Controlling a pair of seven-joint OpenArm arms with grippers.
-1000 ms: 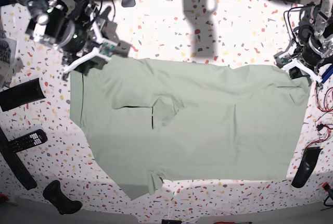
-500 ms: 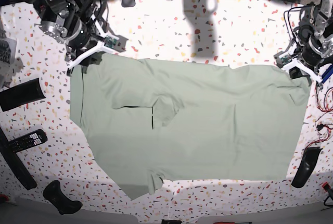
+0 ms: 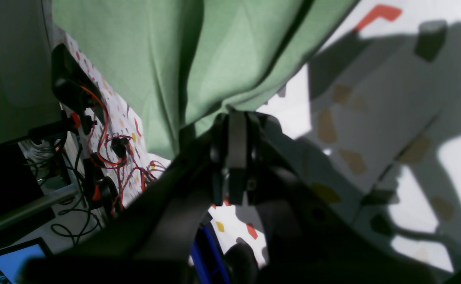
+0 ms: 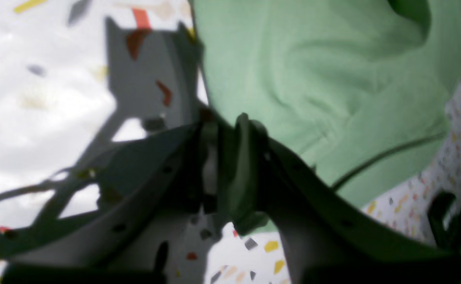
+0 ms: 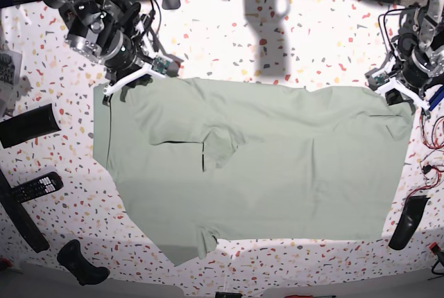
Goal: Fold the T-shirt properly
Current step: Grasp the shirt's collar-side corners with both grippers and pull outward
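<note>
The pale green T-shirt lies spread flat over most of the speckled table, with a small fold near its middle. My left gripper sits at the shirt's far right corner. In the left wrist view this gripper is shut, pinching the T-shirt's edge. My right gripper is at the far left corner. In the right wrist view its jaws are drawn nearly together on the T-shirt's corner edge.
A remote control and black tools lie along the left edge. Another black tool and red wires lie at the right. Cables hang past the table edge.
My right arm has moved right and down onto the shirt's far left corner, and its jaws have narrowed from wide to nearly together. The left arm and the shirt have not moved.
</note>
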